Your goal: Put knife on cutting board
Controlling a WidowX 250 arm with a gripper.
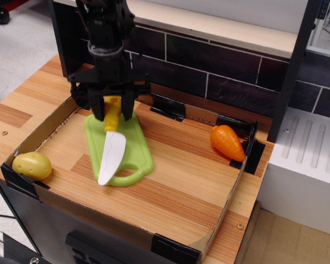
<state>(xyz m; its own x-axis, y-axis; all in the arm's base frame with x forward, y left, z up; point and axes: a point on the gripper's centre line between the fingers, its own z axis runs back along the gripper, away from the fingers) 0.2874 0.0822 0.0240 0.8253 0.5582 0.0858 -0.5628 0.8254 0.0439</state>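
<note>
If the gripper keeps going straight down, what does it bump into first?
Most likely the cutting board: the gripper points down over its far end, holding the knife, whose blade would touch before the fingers. Height is hard to judge.

Orange toy carrot [228, 142] near the tray's right wall, yellow potato [32, 165] at left corner

Knife [111, 147]: toy plastic piece with a rounded yellow handle and a broad white blade, lying lengthwise over the cutting board with the handle at the far end and the blade running toward the near end, its rounded tip at the near-left corner, left of the handle cut-out. Cutting board [136, 146]: flat light-green plastic rectangle with rounded corners and an oval handle cut-out at its near end, sitting flat on the wood-grain tray floor, left of centre.
</note>
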